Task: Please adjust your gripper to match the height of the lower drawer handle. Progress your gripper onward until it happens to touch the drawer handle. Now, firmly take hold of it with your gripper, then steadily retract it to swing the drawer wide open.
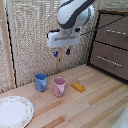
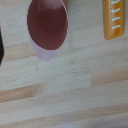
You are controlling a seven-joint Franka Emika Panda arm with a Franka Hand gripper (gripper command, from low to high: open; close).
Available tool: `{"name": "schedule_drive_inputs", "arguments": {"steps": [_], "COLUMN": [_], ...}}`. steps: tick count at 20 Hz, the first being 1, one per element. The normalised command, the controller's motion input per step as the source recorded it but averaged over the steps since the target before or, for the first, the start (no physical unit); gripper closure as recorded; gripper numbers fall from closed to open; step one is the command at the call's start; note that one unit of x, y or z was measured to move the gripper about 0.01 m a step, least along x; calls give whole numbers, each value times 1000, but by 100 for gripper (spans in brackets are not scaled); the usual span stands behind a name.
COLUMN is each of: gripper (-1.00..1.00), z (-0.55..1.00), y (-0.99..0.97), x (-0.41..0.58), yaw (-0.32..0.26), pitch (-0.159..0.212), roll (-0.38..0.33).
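- Gripper (image 1: 62, 51) high over table (image 1: 95, 95), fingers apart, holding nothing, pointing down.
- Lower handle (image 1: 109, 59) far right on lower drawer (image 1: 107, 61), well apart from gripper.
- Upper handle (image 1: 116, 31) just above: risk of grabbing wrong bar.
- Pink cup (image 1: 59, 86), blue cup (image 1: 40, 81), orange bar (image 1: 78, 87) below: low descent could knock them.
- Downward-pointing fingers may slip off handle unless reoriented.
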Motion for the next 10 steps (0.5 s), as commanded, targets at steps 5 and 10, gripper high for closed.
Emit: {"name": "schedule_drive_inputs", "arguments": {"steps": [5,10], "gripper": [-100,-100], "z": [26,13], "y": [-98,-165], "x": [-61,-137], "yaw": [183,197], "pitch": [-76,-90], "roll": [-221,-315]}}
